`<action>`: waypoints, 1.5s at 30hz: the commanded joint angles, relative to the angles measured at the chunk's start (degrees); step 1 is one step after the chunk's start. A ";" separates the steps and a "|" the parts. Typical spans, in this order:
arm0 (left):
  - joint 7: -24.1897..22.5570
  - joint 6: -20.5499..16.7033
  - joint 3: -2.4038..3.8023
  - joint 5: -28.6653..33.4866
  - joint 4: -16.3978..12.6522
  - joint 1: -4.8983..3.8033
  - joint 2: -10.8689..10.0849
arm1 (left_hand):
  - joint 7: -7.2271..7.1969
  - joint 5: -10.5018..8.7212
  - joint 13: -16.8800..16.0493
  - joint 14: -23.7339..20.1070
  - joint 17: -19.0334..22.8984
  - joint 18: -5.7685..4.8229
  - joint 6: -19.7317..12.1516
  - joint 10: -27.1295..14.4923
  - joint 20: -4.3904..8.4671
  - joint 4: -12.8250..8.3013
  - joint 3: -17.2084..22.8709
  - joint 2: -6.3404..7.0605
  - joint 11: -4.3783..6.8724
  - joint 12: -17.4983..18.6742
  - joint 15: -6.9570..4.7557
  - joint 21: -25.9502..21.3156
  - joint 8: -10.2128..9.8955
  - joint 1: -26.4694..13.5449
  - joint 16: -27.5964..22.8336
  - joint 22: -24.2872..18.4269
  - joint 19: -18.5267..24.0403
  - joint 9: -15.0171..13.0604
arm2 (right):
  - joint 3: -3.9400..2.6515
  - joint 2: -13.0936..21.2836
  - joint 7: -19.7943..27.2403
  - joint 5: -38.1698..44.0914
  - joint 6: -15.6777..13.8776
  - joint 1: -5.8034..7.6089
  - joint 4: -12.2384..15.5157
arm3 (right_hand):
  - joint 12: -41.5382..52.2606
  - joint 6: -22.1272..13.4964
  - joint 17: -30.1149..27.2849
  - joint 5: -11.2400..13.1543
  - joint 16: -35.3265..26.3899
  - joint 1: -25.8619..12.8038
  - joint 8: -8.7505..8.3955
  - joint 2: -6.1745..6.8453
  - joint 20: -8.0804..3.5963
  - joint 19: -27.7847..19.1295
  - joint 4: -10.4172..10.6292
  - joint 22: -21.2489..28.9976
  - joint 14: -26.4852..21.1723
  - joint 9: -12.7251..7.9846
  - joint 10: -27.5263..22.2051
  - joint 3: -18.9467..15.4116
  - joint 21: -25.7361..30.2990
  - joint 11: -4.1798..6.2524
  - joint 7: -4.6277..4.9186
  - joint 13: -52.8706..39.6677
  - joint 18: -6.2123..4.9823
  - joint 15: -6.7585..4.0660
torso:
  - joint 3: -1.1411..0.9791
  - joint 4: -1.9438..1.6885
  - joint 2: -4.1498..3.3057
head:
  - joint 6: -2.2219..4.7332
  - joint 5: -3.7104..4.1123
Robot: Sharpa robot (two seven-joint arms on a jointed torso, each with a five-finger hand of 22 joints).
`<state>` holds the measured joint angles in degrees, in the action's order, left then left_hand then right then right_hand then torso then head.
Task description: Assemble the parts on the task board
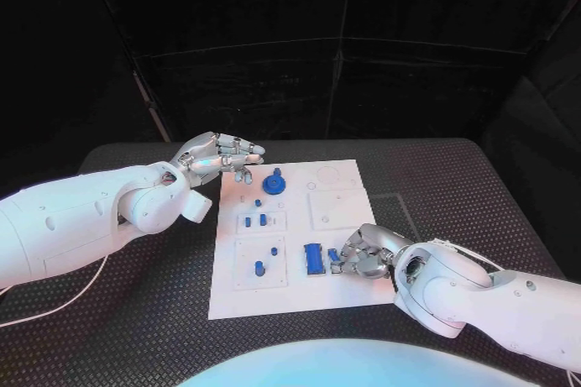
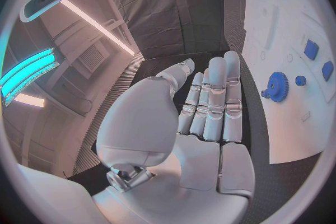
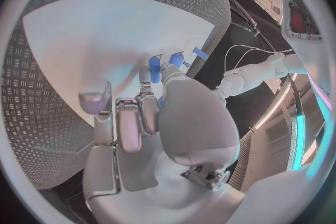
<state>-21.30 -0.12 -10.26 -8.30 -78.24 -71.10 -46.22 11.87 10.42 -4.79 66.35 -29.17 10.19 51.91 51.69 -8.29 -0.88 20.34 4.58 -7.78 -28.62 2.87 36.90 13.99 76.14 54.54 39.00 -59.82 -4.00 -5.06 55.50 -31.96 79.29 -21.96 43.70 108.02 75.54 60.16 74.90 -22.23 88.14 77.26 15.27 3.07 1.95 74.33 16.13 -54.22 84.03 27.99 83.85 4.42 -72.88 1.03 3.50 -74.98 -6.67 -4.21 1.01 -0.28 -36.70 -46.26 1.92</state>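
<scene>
The white task board lies in the middle of the table. A blue gear stands near its far edge, with several small blue parts nearer me. My left hand hovers over the board's far left corner, fingers stretched out and holding nothing; the left wrist view shows the gear just beyond its fingers. My right hand hovers over the board's near right, fingers curled beside a blue block and a small blue part. It most likely pinches that part.
Black ribbed table surrounds the board, with free room to the right and far side. A pale cable runs along the near left. In the right wrist view, blue parts lie beyond my fingertips on the board.
</scene>
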 commanded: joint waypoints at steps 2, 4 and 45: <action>-0.28 0.78 0.05 0.06 -0.19 -0.09 -0.02 | 0.07 -0.24 0.10 -0.33 -0.06 0.26 -0.49 -0.34 -0.28 0.06 -0.22 -0.52 0.09 -0.36 -0.10 -0.35 0.35 0.04 -0.29 -0.06 0.29 -0.08 | 0.06 -0.24 -0.65 0.86 0.74 0.00 -0.23 | 0.14 0.13 11.42 -0.24 0.04 -1.00 -0.01 -0.09 0.15 0.24 0.30 0.07 5.17 0.03 0.08 -0.30 0.24 -0.38 0.25 -3.51 0.28 -0.05 | -0.01 -0.01 0.07 | 0.01 0.02; -0.27 0.79 0.05 0.06 -0.20 -0.09 -0.05 | 0.07 -0.24 0.10 -0.33 -0.06 0.26 -0.49 -0.34 -0.28 0.06 -0.22 -0.52 0.09 -0.36 -0.10 -0.35 0.35 0.04 -0.29 -0.06 0.29 -0.08 | 0.06 -0.28 -0.73 1.23 0.71 0.00 -0.34 | 0.16 0.17 11.39 -0.26 0.03 -1.26 0.00 -0.10 0.15 0.23 0.33 0.09 5.16 0.08 0.09 -0.39 0.25 -0.37 0.24 -3.53 0.28 -0.05 | -0.02 -0.02 0.06 | 0.00 -0.01; -0.16 0.93 0.05 0.06 0.26 -0.09 0.07 | 0.08 -0.24 0.10 -0.34 -0.07 0.25 -0.53 -0.39 -0.30 0.15 -0.29 -0.54 0.07 -0.42 -0.07 -0.38 0.37 -0.08 -0.29 -0.08 0.29 -0.08 | 0.06 0.27 -0.09 2.48 0.63 0.00 0.74 | 0.07 0.53 11.27 5.47 -0.07 -9.91 -0.38 -1.07 0.22 0.15 0.56 0.10 5.14 1.44 0.18 -9.30 0.54 -0.39 0.16 -3.72 0.24 -0.01 | -0.06 0.06 0.04 | -0.13 0.09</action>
<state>-21.17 0.16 -10.25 -8.30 -77.95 -71.11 -46.23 12.08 10.42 -4.75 66.35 -29.14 10.20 51.70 51.69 -8.29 -0.88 20.34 4.59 -7.78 -28.85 2.87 36.90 13.99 76.15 54.54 38.97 -59.82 -4.00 -5.00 55.69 -32.58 81.30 -21.24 43.66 108.44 75.55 60.43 74.92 -17.01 88.14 67.99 15.09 2.08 1.95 74.33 16.75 -54.11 84.03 29.35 83.84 -4.49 -72.54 1.03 3.58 -74.96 -6.67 -4.20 0.94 -0.22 -36.64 -46.42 1.88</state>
